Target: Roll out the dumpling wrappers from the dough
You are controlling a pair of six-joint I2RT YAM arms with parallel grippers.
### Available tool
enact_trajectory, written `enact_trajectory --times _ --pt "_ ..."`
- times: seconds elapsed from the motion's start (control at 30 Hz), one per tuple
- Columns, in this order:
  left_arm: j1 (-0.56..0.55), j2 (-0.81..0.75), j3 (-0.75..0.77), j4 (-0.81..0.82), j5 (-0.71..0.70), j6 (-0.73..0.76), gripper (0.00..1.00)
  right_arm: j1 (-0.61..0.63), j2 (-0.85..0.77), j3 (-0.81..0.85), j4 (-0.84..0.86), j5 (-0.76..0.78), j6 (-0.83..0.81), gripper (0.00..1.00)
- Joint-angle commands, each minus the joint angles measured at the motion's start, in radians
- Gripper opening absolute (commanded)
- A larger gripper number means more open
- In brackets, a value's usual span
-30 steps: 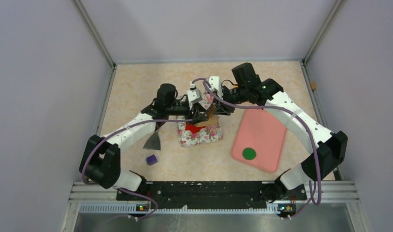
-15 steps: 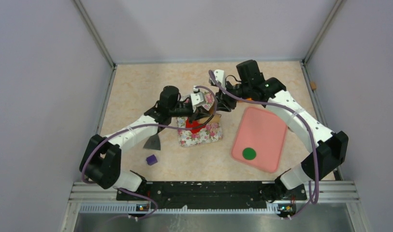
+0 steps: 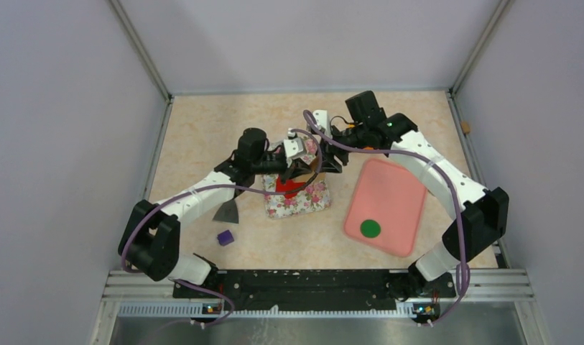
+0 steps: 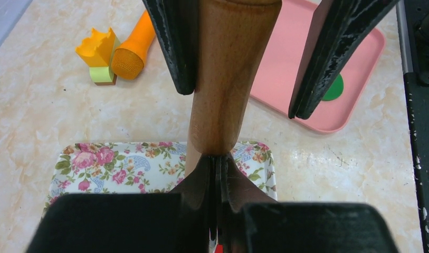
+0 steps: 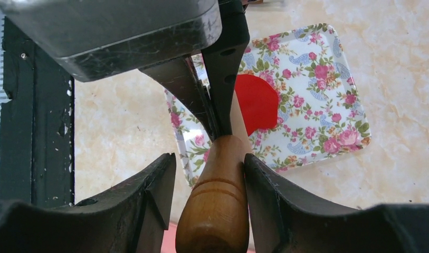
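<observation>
The left tool (image 4: 217, 163) has its fingers pressed almost together on the narrow neck of a wooden rolling pin (image 4: 225, 79), holding it tilted above the floral tray (image 5: 323, 105). The right tool (image 5: 209, 158) straddles the pin's thick handle with its fingers spread. One finger touches the wood and the other stands a little off it, so this tool is open around the handle and not clamped on it. Both tools meet over the right side of the floral tray.

Below the pin, the flat red dough (image 5: 257, 103) lies on the floral tray near its middle. It is rounded on one side and partly hidden by the pin and the left tool.

The floral tray sits on the desk (image 3: 202, 136). Just to its right is a pink tray (image 3: 389, 194) with a flat green disc (image 3: 370, 228) near its front edge. To the left of the floral tray lies a grey scraper (image 3: 227, 210), with a small purple block (image 3: 225, 236) in front of the scraper. Beyond the floral tray in the left wrist view, an orange handled piece (image 4: 135, 45) and a yellow crown-shaped piece (image 4: 98, 50) lie touching on the desk.
</observation>
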Motion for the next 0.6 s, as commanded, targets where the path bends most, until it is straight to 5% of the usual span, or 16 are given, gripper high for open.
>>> enact_trajectory --times 0.0,0.1,0.3,0.4,0.57 --pt "0.003 -0.024 0.031 0.074 0.008 0.005 0.0 0.008 0.01 0.022 0.011 -0.07 0.006 0.49" --pt "0.002 -0.026 0.034 0.072 0.005 -0.003 0.0 0.01 0.018 0.023 0.008 -0.057 -0.007 0.4" --pt "0.006 -0.036 0.033 0.059 -0.02 -0.005 0.0 0.016 0.044 0.063 -0.091 -0.017 -0.107 0.02" --pt "0.019 -0.057 0.031 0.008 -0.044 0.011 0.0 0.015 0.034 0.056 -0.104 0.028 -0.155 0.0" --pt "0.035 -0.15 -0.05 -0.135 -0.195 0.063 0.47 0.015 -0.027 -0.027 0.04 0.086 -0.177 0.0"
